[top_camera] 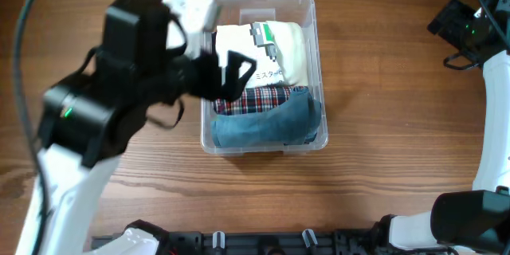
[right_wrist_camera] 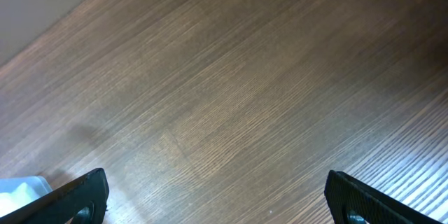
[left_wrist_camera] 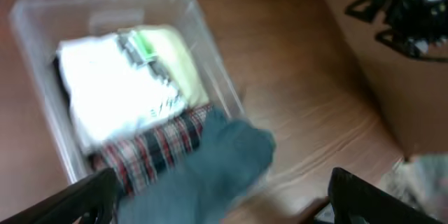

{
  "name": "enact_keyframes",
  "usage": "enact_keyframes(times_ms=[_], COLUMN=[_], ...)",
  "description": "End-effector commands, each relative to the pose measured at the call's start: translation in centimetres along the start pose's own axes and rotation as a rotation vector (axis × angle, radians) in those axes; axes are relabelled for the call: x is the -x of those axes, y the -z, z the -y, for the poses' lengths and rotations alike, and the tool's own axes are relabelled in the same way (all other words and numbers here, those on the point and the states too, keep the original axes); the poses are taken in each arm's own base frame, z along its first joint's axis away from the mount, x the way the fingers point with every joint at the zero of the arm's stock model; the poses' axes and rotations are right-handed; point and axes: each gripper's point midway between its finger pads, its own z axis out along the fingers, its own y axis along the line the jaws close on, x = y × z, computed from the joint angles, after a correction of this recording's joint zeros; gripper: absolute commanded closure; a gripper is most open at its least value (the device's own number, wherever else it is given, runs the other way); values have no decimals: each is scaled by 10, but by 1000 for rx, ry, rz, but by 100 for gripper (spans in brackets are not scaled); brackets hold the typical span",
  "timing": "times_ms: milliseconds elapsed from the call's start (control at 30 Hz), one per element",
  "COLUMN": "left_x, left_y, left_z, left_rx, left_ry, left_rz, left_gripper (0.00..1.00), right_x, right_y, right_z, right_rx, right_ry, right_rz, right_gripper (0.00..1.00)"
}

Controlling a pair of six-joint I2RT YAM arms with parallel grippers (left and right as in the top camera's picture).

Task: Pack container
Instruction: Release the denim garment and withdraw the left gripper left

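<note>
1. Four folded items are filling the container (top_camera: 263, 6), sitting mid-counter (top_camera: 382, 127): white shirt (top_camera: 275, 52), cream cloth, plaid cloth (top_camera: 251, 100), and blue cloth (top_camera: 271, 123) bulging to the near rim.
2. The left end effector (left_wrist_camera: 224, 204) is hovering over the container's left edge, fingers apart.
3. The right end effector (right_wrist_camera: 224, 199) is hanging over bare counter at far right, fingers apart, gripping nothing.

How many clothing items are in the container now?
4 in the container: a white printed garment and a cream one at the far end, a red plaid one in the middle, a blue one at the near end. More may lie underneath.
</note>
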Motion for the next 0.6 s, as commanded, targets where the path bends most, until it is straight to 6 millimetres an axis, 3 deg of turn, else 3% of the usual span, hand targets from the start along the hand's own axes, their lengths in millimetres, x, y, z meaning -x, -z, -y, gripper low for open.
enact_keyframes(times_ms=[0,133,200,267,333,567], left_x=[-23,-60,-74,-84,-90,-117], left_y=[28,41,43,41,39,8], left_z=[-10,-14,-14,-15,-18,-9], left_rx=[79,125,144,178,221,310], left_ry=[218,305,333,364,381,397], left_rz=[-20,-131,-183,-224,-244,-376], left_gripper=[5,12,35,69,96,96], right_x=[0,0,0,0,0,0], right_y=[-5,-5,-5,-5,-5,-5], right_z=[5,5,5,5,5,5], right_rx=[-27,-27,-27,-27,-27,-27], right_ry=[6,6,6,6,6,6], right_rz=[-3,-2,-2,-2,-2,-3], right_gripper=[0,0,0,0,0,0])
